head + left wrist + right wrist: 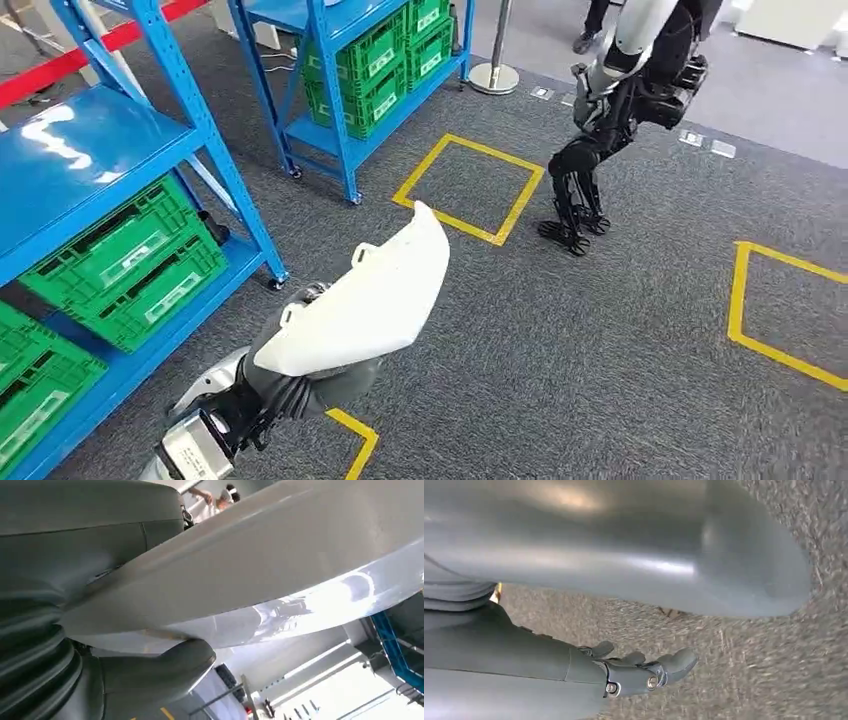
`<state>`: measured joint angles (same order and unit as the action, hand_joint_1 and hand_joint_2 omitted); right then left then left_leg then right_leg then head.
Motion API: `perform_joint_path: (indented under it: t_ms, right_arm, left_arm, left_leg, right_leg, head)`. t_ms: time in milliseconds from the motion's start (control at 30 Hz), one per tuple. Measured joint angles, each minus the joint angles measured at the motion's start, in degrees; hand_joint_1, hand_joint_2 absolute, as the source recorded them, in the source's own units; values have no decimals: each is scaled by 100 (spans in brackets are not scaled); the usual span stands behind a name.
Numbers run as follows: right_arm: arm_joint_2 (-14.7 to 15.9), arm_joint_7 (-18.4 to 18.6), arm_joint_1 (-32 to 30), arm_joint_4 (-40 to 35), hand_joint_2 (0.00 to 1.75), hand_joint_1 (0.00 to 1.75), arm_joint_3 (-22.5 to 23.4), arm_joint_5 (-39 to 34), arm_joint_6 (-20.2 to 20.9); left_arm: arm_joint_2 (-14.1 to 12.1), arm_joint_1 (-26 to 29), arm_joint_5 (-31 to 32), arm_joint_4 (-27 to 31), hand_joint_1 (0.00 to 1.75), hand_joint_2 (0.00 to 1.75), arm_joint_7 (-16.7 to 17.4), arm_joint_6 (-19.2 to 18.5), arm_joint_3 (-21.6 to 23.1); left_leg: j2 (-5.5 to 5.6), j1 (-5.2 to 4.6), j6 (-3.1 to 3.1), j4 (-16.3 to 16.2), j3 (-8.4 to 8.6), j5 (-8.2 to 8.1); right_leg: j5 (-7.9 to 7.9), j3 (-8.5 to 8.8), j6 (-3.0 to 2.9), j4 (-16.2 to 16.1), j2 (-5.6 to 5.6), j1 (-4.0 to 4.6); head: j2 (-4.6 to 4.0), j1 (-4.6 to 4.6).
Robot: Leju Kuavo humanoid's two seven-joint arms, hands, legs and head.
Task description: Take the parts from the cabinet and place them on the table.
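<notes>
One white part point(365, 300) is in our left hand point(300, 385), carried low over the grey carpet point(600, 330), right of the blue rack point(110, 140) with its green crates point(130, 260). No counter is visible yet, so we judge the pick done and the carry in progress.

Left hand: clenched on the part's near end. In the left wrist view the thumb point(155, 667) presses one face of the part point(280, 565) while the hand's body backs the other.

Right hand point(639, 672): holds nothing, fingers loosely apart, hanging over the carpet.

Handling, our estimate:
- The part looks like a thin, stiff moulded shell, probably light.
- Surface is glossy, so likely slippery under the thumb.
- It is long and held at one end; the far end overhangs and may lever against the grasp while walking.
- Small tabs along the left edge look breakable; avoid loading them.
- A hold nearer mid-length would balance better; the current end hold seems adequate if motion is gentle.

Another robot point(620, 110) stands on the far right.
</notes>
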<state>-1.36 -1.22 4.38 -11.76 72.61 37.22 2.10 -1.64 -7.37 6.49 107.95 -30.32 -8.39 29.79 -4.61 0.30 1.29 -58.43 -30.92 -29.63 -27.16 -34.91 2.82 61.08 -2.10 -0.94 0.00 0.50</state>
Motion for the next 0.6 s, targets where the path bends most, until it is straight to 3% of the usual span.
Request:
perform_joint_path:
  t_ms: [33, 167, 200, 233, 267, 333, 367, 400, 433, 467, 500, 533, 567, 600]
  right_arm:
    - [-2, -28, 24, 0, 0, 0, 0, -22, -4]
    - [7, -173, 34, 0, 0, 0, 28, -149, -42]
    - [7, -188, 33, 0, 0, 0, 50, -166, -50]
    - [7, -188, 40, 0, 0, 0, 70, -175, -54]
    - [7, -197, 59, -2, 0, 0, 88, -175, -55]
    - [7, -203, 70, -2, 0, 0, 103, -175, -57]
    - [7, -203, 65, -2, 0, 0, 105, -177, -57]
    - [7, -210, 57, -2, 0, 0, 114, -183, -57]
    - [7, -236, 54, -2, 0, 0, 125, -190, -55]
    - [7, -258, 56, -2, 0, 0, 144, -208, -52]
    - [7, -275, 58, -2, 0, 0, 151, -230, -33]
    - [9, -280, 60, -2, 0, 0, 151, -238, -6]
    - [20, -284, 77, -7, 0, 0, 153, -227, 15]
    - [39, -299, 74, -9, 0, 0, 153, -214, 31]
  left_arm:
    - [11, -14, -18, 7, 175, 175, 26, -9, 0]
    - [90, -193, -166, 50, 175, 175, 175, -129, 7]
    - [109, -248, -192, 70, 175, 175, 195, -146, 9]
    - [111, -281, -203, 74, 175, 175, 194, -151, 15]
    - [111, -293, -208, 83, 175, 175, 192, -151, 15]
    - [98, -279, -205, 72, 175, 175, 208, -162, 15]
    - [98, -278, -205, 66, 175, 175, 206, -162, 17]
    - [100, -279, -205, 66, 175, 175, 207, -164, 15]
    - [100, -282, -205, 66, 175, 175, 208, -181, 15]
    - [101, -289, -199, 66, 175, 175, 223, -192, 15]
    - [101, -295, -173, 66, 175, 175, 247, -194, 15]
    - [100, -299, -159, 63, 175, 175, 258, -194, 15]
    - [105, -287, -127, 61, 175, 175, 251, -194, 15]
    - [103, -264, -94, 50, 175, 175, 214, -196, 11]
  left_leg:
    - [-43, -42, -36, -18, 1, -25]
    - [-226, -48, -155, 23, 58, -34]
    - [-144, -19, -201, -16, 53, -86]
    - [108, -12, -222, -170, 8, -201]
    - [293, -3, -234, -532, -149, -426]
    - [420, 8, -262, -1455, -584, -843]
    - [431, 8, -273, -1765, -747, -907]
    - [432, 13, -277, -1785, -771, -832]
    - [438, 29, -282, -1538, -671, -618]
    - [457, 50, -285, -1081, -465, -328]
    - [575, 85, -293, -518, -205, -44]
    - [872, 131, -298, -140, -50, 11]
    - [955, 119, -276, -47, -29, -48]
    - [906, 105, -240, -80, -48, -33]
  right_leg:
    - [-38, 125, -62, -261, -226, 50]
    - [24, 72, -177, -284, 16, 76]
    - [68, 117, -231, -343, 76, 5]
    - [77, 119, -256, -356, 118, -1]
    - [88, 115, -283, -355, 177, -4]
    - [91, 101, -293, -352, 324, -1]
    - [91, 98, -292, -350, 396, 0]
    - [93, 102, -289, -349, 467, -1]
    - [96, 105, -282, -342, 549, -7]
    - [96, 106, -269, -329, 630, -13]
    - [89, 105, -240, -305, 710, -23]
    - [84, 82, -205, -284, 767, -31]
    - [79, 31, -146, -229, 844, -5]
    - [110, -1, -100, -255, 893, -17]
  head:
    - [0, 4]
    - [0, -11]
    - [0, -13]
    - [0, -24]
    - [0, -44]
    - [0, -74]
    - [0, -77]
    - [0, -77]
    - [0, -83]
    - [0, -83]
    - [0, -85]
    - [0, -92]
    - [0, -94]
    - [0, -81]
